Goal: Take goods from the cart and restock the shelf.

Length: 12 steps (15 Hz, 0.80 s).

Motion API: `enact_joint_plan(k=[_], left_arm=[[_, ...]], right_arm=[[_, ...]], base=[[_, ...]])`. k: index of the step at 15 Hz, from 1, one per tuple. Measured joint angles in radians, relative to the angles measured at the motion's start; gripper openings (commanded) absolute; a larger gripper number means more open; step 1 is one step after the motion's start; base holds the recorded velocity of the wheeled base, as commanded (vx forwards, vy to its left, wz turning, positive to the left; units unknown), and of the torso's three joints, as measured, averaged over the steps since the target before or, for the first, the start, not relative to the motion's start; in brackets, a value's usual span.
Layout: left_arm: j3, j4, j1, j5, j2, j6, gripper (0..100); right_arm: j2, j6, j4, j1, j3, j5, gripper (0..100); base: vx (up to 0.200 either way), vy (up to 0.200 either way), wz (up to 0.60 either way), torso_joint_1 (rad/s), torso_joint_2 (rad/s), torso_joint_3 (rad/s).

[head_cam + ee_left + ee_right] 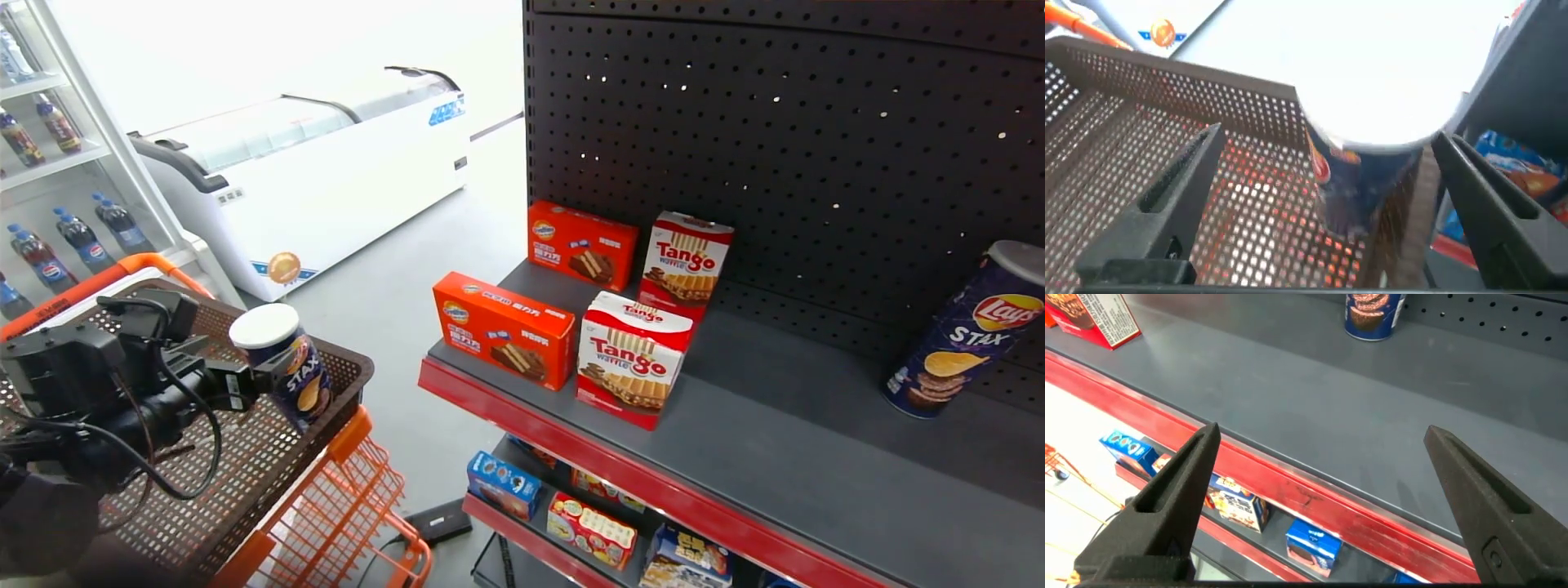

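— How do the fingers (1180, 184) of the left gripper (1327, 135) stand?

— Spread wide, one on each side of a blue chips can (282, 363) with a white lid. A gap shows on both sides, so they are not clamping it. The can is tilted at the far corner of the brown mesh basket (245, 474) on top of the orange cart (363, 490), at about 8 o'clock in the head view. I cannot tell whether its base rests on the basket floor.

— And the right gripper (1323, 431)?

— Its fingers (1176, 486) are also wide apart and hold nothing. They hang above the bare grey shelf (775, 441), just inside its red front edge.

— What stands on the shelf?

— At 3 o'clock in the head view a second chips can (963, 327) stands upright near the black pegboard (775, 122). Near the centre, a front orange biscuit box (502, 327) has a front wafer box (633, 359) just beside it at its 3 o'clock. At their 1 o'clock, nearer the pegboard, a rear orange biscuit box (581, 243) and a rear wafer box (686, 261) stand the same way. Both pairs are well apart from the second chips can.
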Motion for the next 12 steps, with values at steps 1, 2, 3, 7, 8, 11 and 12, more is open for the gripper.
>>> enact_joint_plan(k=[1, 2, 3, 7, 8, 11, 12], left_arm=[[-0.020, -0.039, -0.004, 0.000, 0.051, 0.000, 100], [-0.033, -0.080, -0.011, -0.001, 0.097, 0.000, 100], [-0.048, -0.115, -0.019, -0.001, 0.139, -0.001, 100], [-0.131, -0.141, -0.037, -0.001, 0.260, -0.002, 100], [-0.159, -0.142, -0.041, -0.001, 0.284, -0.005, 100], [-0.240, -0.147, -0.051, 0.000, 0.353, -0.010, 0], [-0.256, -0.145, -0.051, 0.000, 0.367, -0.009, 0]], right_arm=[[0.000, 0.000, 0.000, 0.000, 0.000, 0.000, 100], [0.000, 0.000, 0.000, 0.000, 0.000, 0.000, 100], [0.000, 0.000, 0.000, 0.000, 0.000, 0.000, 100], [0.000, 0.000, 0.000, 0.000, 0.000, 0.000, 100], [0.000, 0.000, 0.000, 0.000, 0.000, 0.000, 100], [0.000, 0.000, 0.000, 0.000, 0.000, 0.000, 100], [0.000, 0.000, 0.000, 0.000, 0.000, 0.000, 100]], base=[[0.000, 0.000, 0.00, 0.000, 0.00, 0.000], [0.000, 0.000, 0.00, 0.000, 0.00, 0.000], [0.000, 0.000, 0.00, 0.000, 0.00, 0.000], [0.000, 0.000, 0.00, 0.000, 0.00, 0.000], [0.000, 0.000, 0.00, 0.000, 0.00, 0.000], [0.000, 0.000, 0.00, 0.000, 0.00, 0.000], [0.000, 0.000, 0.00, 0.000, 0.00, 0.000]])
